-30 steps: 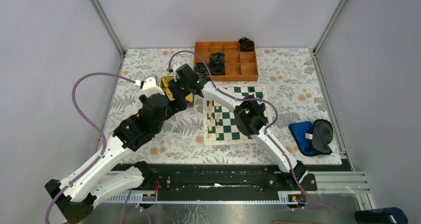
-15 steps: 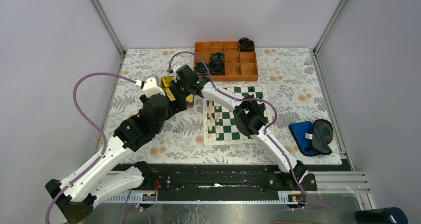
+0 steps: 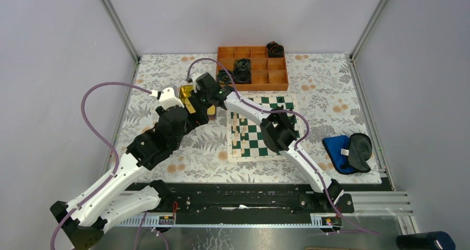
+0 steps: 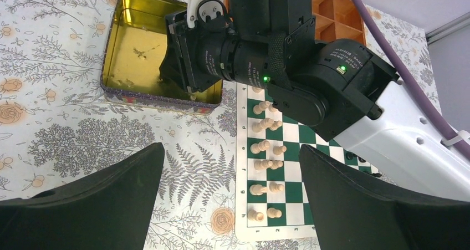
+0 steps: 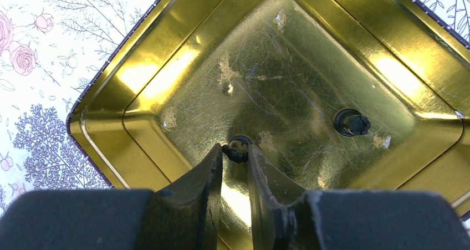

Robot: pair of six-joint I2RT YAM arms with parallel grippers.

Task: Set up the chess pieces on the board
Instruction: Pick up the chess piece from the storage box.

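Note:
My right gripper [image 5: 235, 150] reaches down into the shiny yellow tin [image 5: 166, 50], its jaws pinched on a tiny black chess piece [image 5: 238, 154] lying on the tin's floor. Another black piece [image 5: 352, 122] lies loose further right in the tin. The green and white board [image 3: 256, 129] lies right of the tin [image 3: 186, 90]. Cream-white pieces [image 4: 260, 147] stand in two rows along the board's [image 4: 288, 172] left edge. My left gripper [image 4: 230, 147] hovers open above the flowered cloth beside the board, nothing between its fingers.
An orange compartment tray [image 3: 277, 72] with dark cable rolls [image 3: 242, 68] stands behind the board. A blue cloth with a black object [image 3: 349, 153] lies at the right. The right arm [image 3: 249, 112] stretches over the board's upper left part.
The right gripper's jaws have narrowed onto the black piece in the tin. Both arms have stayed almost in place.

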